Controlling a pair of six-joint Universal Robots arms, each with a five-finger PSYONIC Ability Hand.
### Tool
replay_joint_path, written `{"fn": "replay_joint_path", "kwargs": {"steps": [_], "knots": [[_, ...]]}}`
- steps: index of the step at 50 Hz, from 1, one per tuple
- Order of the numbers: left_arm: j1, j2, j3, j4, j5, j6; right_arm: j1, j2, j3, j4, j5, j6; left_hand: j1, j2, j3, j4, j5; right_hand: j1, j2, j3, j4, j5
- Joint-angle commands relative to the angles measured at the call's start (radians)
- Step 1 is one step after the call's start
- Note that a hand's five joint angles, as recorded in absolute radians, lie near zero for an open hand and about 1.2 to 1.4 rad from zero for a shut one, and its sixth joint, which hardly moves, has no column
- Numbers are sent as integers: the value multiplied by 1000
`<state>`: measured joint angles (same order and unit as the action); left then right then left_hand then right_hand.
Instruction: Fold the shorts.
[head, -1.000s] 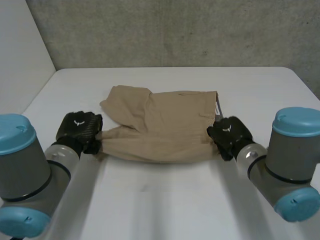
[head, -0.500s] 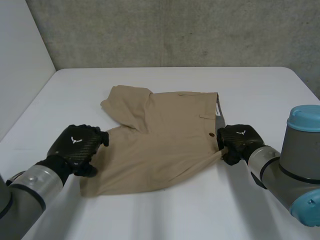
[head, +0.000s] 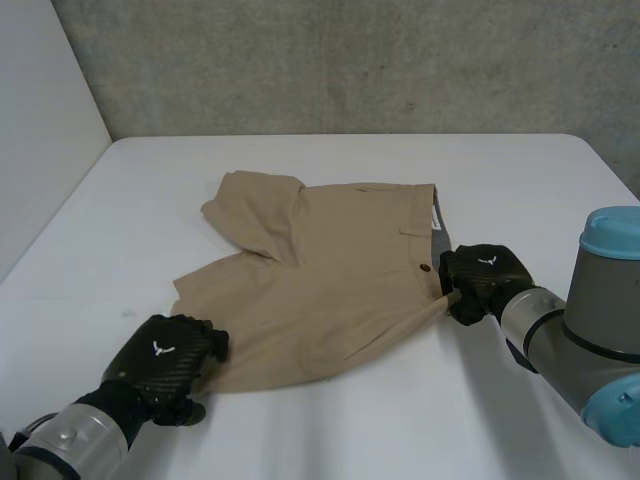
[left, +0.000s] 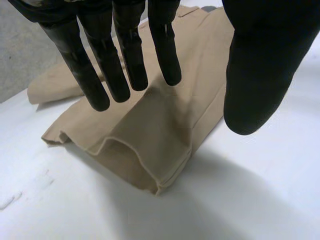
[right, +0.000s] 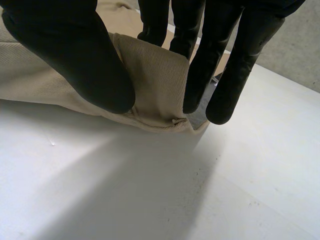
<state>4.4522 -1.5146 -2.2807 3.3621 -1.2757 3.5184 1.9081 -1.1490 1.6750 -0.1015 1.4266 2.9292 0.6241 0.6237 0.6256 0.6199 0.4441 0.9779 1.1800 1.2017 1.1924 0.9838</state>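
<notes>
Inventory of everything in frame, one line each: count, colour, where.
shorts: 1, tan, spread flat mid-table, waistband toward the right hand
button: 1, dark, on the shorts near the waistband
table: 1, white, under everything
wall: 1, grey concrete, behind the table
left arm: 1, grey, near side of the table
right arm: 1, grey with a light-blue cap, beside the waistband end
left hand: 1, black, open, fingers straight at the near leg hem
right hand: 1, black, pinching the near waistband corner between thumb and fingers
</notes>
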Motion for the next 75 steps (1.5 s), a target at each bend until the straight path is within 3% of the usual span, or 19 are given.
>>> {"fn": "replay_joint_path", "kwargs": {"steps": [1, 8, 18, 27, 32, 37, 51, 59, 64, 71, 75], "knots": [[30, -74, 17, 52, -23, 1, 2, 0, 2, 0, 0, -1, 36, 36, 34, 40, 41, 418, 216, 195, 204, 238], [32, -116, 27, 94, -42, 8, 6, 0, 3, -3, 2, -2, 33, 33, 31, 37, 38, 418, 216, 195, 204, 238], [32, -185, 32, 138, -99, 129, 8, 3, 3, -7, 2, -4, 36, 36, 34, 40, 41, 418, 216, 195, 204, 238], [32, -226, 49, 140, -114, 143, 14, 14, 2, -10, 3, -7, 71, 71, 69, 75, 76, 418, 216, 195, 204, 238], [30, -223, 50, 152, -113, 137, 14, 15, 3, -9, 6, -30, 498, 499, 497, 503, 504, 418, 216, 195, 204, 238], [30, -176, 43, 151, -105, 131, 14, 11, 8, -9, 12, -68, 678, 679, 677, 682, 684, 418, 216, 195, 204, 238], [29, -133, 43, 138, -103, 93, 15, 2, 6, -4, 12, -85, 772, 773, 771, 776, 778, 418, 216, 195, 204, 238], [19, 56, 40, -18, -77, 50, 14, -99, 26, 109, 8, -310, 772, 773, 771, 776, 778, 418, 216, 195, 204, 238], [10, 223, 50, -228, -24, -7, 9, -176, 43, 294, 11, -467, 772, 773, 771, 776, 778, 418, 216, 195, 204, 238], [26, 382, 70, -553, 6, 10, 0, -281, 100, 506, -3, -623, 772, 773, 771, 776, 778, 418, 216, 195, 204, 238], [29, 393, 58, -590, 19, 37, -1, -285, 114, 503, 0, -657, 772, 773, 771, 776, 778, 418, 216, 195, 204, 238]]}}
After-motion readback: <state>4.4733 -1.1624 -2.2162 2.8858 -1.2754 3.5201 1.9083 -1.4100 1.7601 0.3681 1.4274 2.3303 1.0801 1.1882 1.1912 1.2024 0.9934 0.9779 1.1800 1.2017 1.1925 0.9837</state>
